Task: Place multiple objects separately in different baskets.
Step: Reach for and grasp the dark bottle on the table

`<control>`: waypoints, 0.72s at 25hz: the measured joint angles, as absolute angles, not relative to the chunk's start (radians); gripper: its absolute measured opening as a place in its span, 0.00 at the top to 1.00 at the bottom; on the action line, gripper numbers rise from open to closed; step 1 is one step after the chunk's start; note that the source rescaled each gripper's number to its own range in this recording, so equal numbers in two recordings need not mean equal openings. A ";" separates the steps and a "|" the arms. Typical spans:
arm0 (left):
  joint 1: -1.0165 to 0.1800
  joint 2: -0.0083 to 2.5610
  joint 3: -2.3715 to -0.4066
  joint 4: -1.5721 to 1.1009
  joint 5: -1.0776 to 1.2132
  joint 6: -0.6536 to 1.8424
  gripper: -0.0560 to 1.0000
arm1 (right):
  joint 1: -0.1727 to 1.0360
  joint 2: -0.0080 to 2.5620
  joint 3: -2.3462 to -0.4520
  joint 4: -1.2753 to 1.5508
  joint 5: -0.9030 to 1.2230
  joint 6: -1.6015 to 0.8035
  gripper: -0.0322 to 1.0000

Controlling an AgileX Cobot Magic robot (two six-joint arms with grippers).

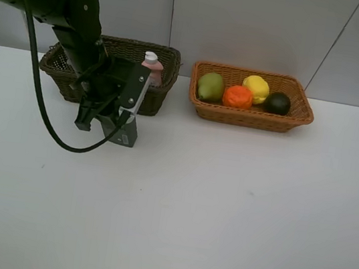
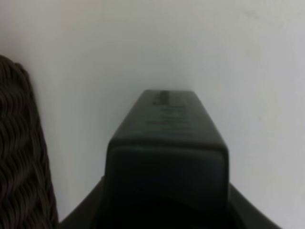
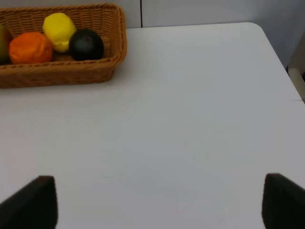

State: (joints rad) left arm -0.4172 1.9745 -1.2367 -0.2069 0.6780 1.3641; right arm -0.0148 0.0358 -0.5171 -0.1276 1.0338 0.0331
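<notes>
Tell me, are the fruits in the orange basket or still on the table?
In the basket. The pear, orange, lemon and dark green round fruit all sit inside the light orange-tan basket.

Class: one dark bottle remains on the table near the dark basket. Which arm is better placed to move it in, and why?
Left. The left gripper is already down on the dark green bottle beside the dark basket. The right gripper hangs open over bare table near the tan basket.

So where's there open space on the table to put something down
The table is bare across its near half and right side, below the tan basket. It is crowded at left, where the left gripper and dark bottle sit before the dark basket.
</notes>
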 joint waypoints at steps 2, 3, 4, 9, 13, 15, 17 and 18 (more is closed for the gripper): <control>-0.418 1.974 -1.237 -0.203 0.678 1.364 0.45 | -0.015 0.036 -0.517 -0.128 1.034 0.033 0.12; -0.418 1.974 -1.237 -0.201 0.678 1.364 0.45 | -0.015 0.036 -0.517 -0.128 1.034 0.033 0.12; -0.418 1.974 -1.237 -0.200 0.678 1.364 0.45 | -0.015 0.036 -0.517 -0.128 1.034 0.033 0.12; -0.418 1.974 -1.237 -0.197 0.667 1.364 0.45 | -0.015 0.036 -0.517 -0.128 1.034 0.033 0.12; -0.418 1.974 -1.236 -0.194 0.660 1.364 0.45 | -0.015 0.036 -0.517 -0.128 1.034 0.033 0.12; -0.418 1.969 -1.236 -0.191 0.660 1.364 0.45 | -0.015 0.036 -0.517 -0.128 1.034 0.033 0.12; -0.418 1.949 -1.232 -0.187 0.662 1.364 0.45 | -0.015 0.036 -0.517 -0.128 1.034 0.033 0.12; -0.418 1.926 -1.231 -0.187 0.665 1.363 0.45 | -0.015 0.036 -0.517 -0.128 1.034 0.033 0.12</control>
